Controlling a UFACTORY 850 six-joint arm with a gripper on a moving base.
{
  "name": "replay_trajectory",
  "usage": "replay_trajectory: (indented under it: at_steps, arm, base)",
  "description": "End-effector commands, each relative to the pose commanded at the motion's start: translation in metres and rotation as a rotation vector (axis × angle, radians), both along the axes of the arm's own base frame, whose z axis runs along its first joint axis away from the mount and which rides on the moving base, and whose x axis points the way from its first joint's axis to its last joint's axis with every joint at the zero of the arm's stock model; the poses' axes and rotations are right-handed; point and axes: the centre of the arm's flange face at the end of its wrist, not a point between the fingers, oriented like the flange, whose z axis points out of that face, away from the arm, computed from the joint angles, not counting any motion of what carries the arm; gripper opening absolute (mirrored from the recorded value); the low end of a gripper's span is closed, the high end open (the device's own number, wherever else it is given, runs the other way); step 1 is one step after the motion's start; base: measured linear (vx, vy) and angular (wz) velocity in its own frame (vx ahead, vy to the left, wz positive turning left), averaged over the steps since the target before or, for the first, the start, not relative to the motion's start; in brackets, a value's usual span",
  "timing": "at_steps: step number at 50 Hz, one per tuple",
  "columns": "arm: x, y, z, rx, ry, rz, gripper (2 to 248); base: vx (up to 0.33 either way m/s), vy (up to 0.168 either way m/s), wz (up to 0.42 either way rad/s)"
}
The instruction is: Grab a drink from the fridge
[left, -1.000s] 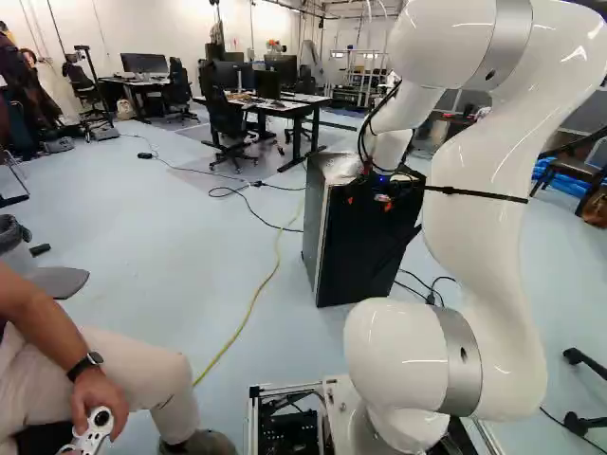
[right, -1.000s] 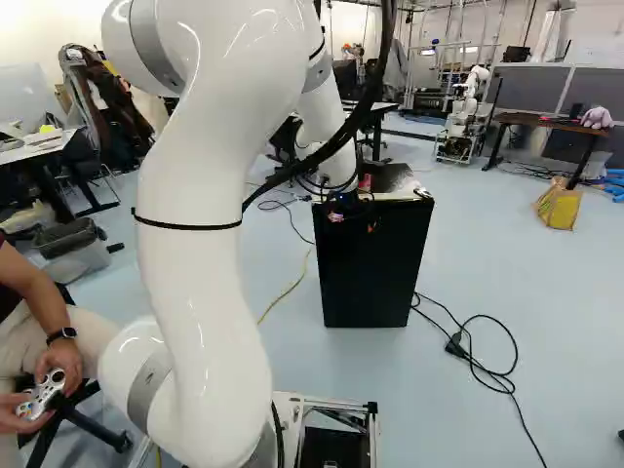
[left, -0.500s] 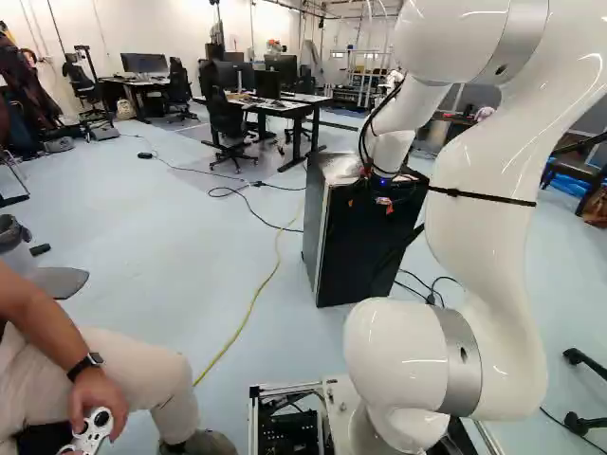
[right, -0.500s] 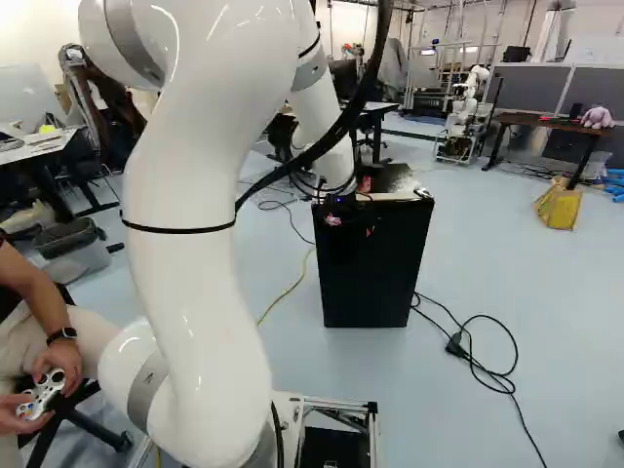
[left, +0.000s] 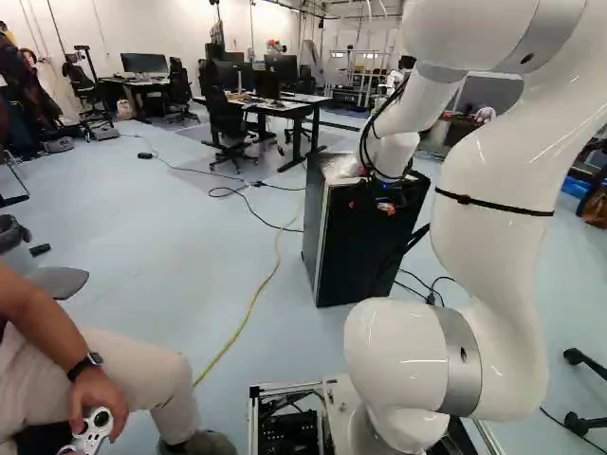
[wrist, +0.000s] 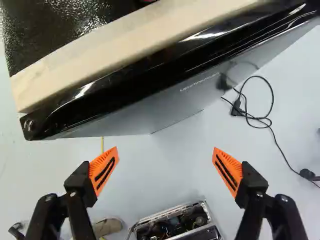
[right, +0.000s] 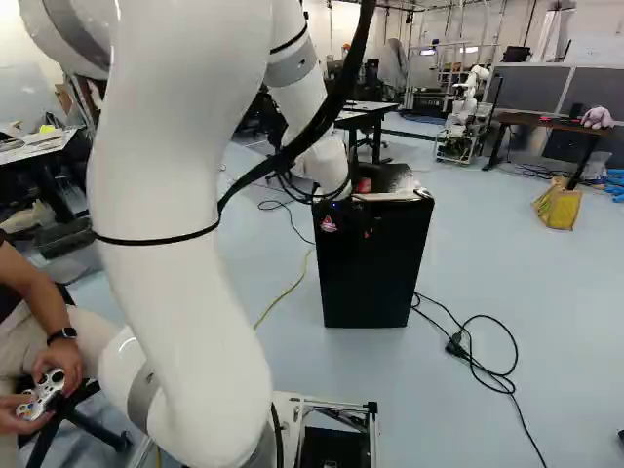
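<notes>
Gripper at upper face of fridge, left base view; wrist view reads it plainly: 2 fingers spread, orange pads well apart, pale floor showing through the gap. Arm rises at 5 o'clock of fridge in left base view, bends over, reaches down to it. Fridge upright on floor; drink's whereabouts, cannot tell. Wrist view, 12 o'clock taken as ahead of fingers: fridge lies at 12, dark textured top, pale strip along its edge, glossy black rim next to the strip, greyish face below. Base frame with electronics at 6 o'clock, black cable with plug at 2. Small red item on fridge top, right base view, too small to name. From fridge in right base view: another robot at 1 o'clock, yellow bag at 2, that plug between 4 and 5. From fridge in left base view: desk with monitors at 11 o'clock, yellow cable on floor at 8.
</notes>
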Motion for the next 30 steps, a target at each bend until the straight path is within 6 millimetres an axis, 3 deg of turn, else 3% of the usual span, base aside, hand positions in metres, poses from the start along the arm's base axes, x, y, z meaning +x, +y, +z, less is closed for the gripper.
replay_trajectory:
  at_steps: [30]
  arm:
    - [-0.039, 0.012, 0.017, -0.103, -0.259, -0.01, 247]
  base:
    - [0.0, 0.0, 0.0]
